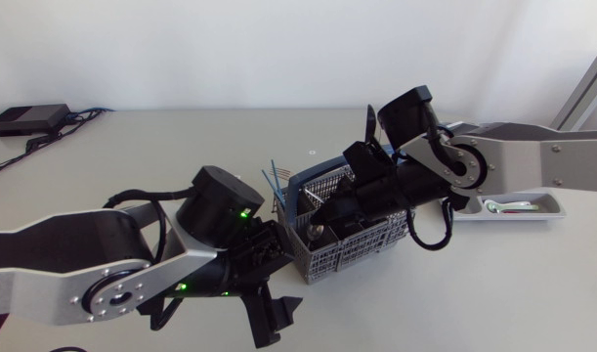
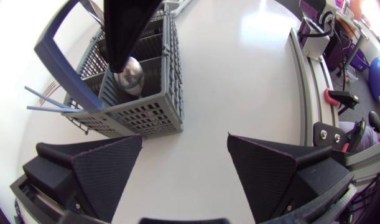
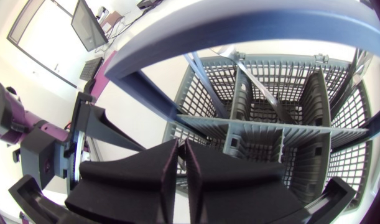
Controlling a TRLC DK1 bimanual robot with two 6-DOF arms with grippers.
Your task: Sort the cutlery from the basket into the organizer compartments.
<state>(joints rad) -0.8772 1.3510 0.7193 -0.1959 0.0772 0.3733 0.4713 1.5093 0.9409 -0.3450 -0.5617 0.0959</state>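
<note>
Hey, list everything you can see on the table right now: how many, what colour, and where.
table: one, white.
basket: one, grey with blue handle, table centre.
spoons: at least two, silver, standing in the basket.
thin rods: two, blue, poking out of the basket.
organizer: one, pale, right side of the table.
cutlery: count unclear, silvery, lying in the organizer.
box: one, black, far left corner, cables attached.
left end effector: black, open, over bare table beside the basket.
right end effector: black, inside the basket.
</note>
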